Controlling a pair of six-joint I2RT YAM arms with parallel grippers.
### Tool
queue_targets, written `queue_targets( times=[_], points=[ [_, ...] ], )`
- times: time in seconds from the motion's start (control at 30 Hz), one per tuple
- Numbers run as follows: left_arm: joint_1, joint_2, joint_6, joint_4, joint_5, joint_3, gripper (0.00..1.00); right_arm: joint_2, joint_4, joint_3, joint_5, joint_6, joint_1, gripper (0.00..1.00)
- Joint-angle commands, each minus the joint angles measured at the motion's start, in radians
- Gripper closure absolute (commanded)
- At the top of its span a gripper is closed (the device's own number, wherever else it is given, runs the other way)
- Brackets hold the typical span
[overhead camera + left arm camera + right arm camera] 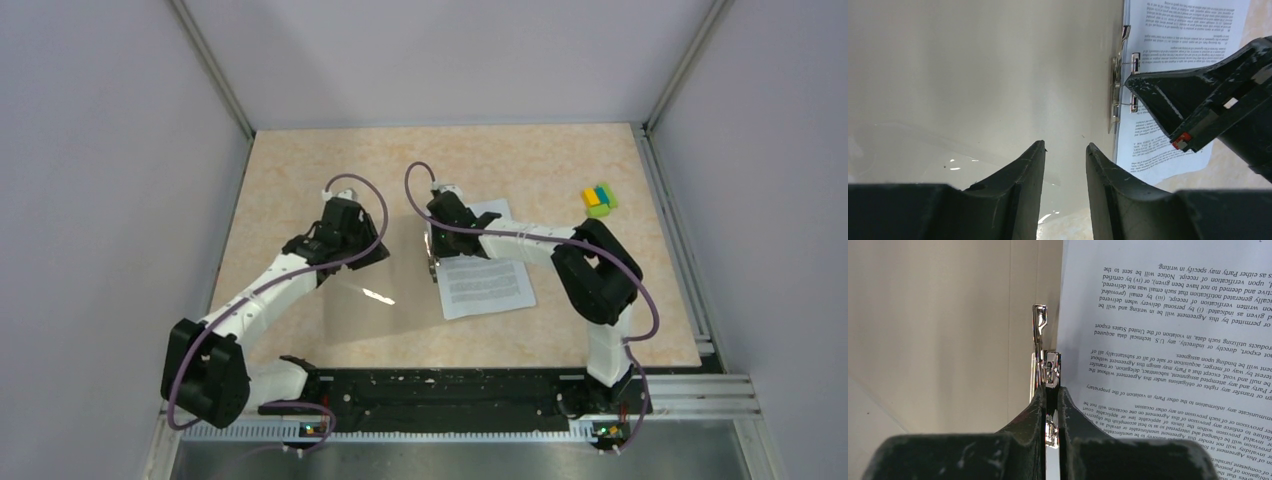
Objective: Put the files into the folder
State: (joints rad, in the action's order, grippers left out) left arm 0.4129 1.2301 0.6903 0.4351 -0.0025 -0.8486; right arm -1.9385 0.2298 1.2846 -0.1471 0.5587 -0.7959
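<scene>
Files [487, 282] flat just right of clip [1050, 365] at spine of open folder [973, 75], right fingers [1040, 407] pinching that clip, likely to raise it so sheets slide under, left fingers [1025, 167] spread, empty, above cover.

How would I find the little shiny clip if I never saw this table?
Start at the tan table and find the white printed files near its middle. At their left edge in the top view, pinched by the right gripper, sits the clip. It's the only shiny silver metal thing there; its neighbours are flat paper and the folder.
</scene>
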Motion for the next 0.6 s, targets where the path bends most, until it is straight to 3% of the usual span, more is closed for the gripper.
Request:
queue_targets(
  times=[0.0, 0.23, 0.37, 0.57],
  points=[
    [-0.004, 0.026, 0.064, -0.071, 0.05, 0.068, 0.61, 0.018, 0.019, -0.029, 0.014, -0.092, 0.026, 1.0],
    [-0.003, 0.006, 0.244, -0.189, -0.022, 0.258, 0.79, 0.034, 0.014, -0.049, 0.024, -0.101, 0.026, 1.0],
    [-0.003, 0.013, 0.334, -0.219, -0.084, 0.313, 0.99, 0.047, 0.008, -0.066, 0.04, -0.114, 0.026, 1.0],
    [-0.002, 0.015, 0.417, -0.232, -0.137, 0.339, 1.0, 0.078, -0.023, -0.113, 0.062, -0.116, 0.025, 0.96]
  ],
)
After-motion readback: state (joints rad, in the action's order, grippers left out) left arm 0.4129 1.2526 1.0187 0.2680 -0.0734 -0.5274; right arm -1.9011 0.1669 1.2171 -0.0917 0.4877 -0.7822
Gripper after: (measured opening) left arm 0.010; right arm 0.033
